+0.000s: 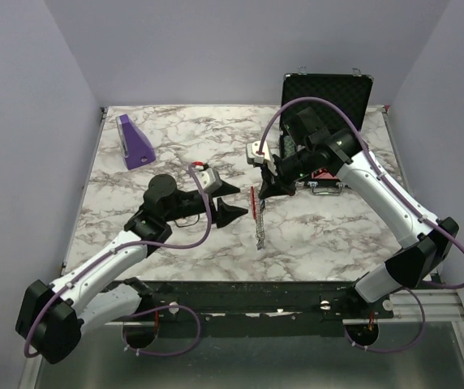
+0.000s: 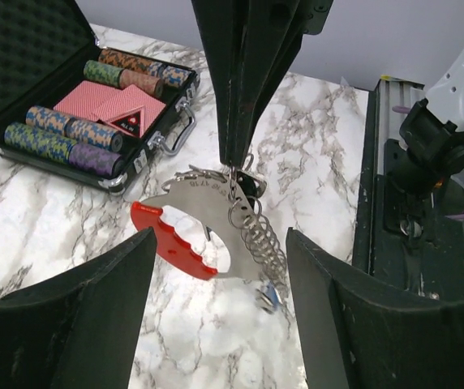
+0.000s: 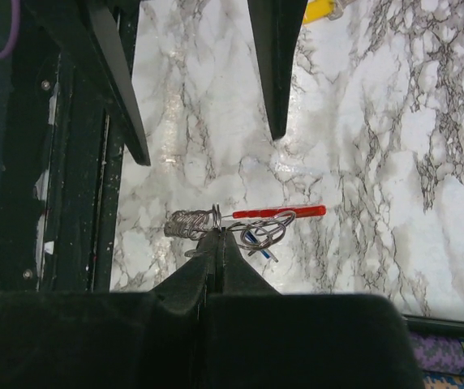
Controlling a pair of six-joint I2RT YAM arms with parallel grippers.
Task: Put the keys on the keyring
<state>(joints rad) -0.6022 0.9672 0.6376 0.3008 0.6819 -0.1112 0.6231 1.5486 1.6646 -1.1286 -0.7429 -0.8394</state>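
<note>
The keyring (image 2: 204, 212), a silver plate with a red curved clip (image 2: 169, 240), hangs above the marble table. My right gripper (image 3: 215, 237) is shut on its top ring, coming down from above in the left wrist view. A chain of small metal rings (image 2: 263, 243) dangles from it, with a blue-headed key (image 2: 271, 297) at the end. My left gripper (image 2: 220, 237) is open, its fingers stopping short of the hanging keyring without touching it. From above, the keyring (image 1: 254, 203) and chain (image 1: 259, 231) sit between the two grippers. No other keys can be made out.
An open black case (image 1: 327, 93) of poker chips and cards (image 2: 86, 105) lies at the back right, close behind the right arm. A purple wedge block (image 1: 135, 142) stands at the back left. The table's front rail (image 2: 394, 186) runs along its near edge.
</note>
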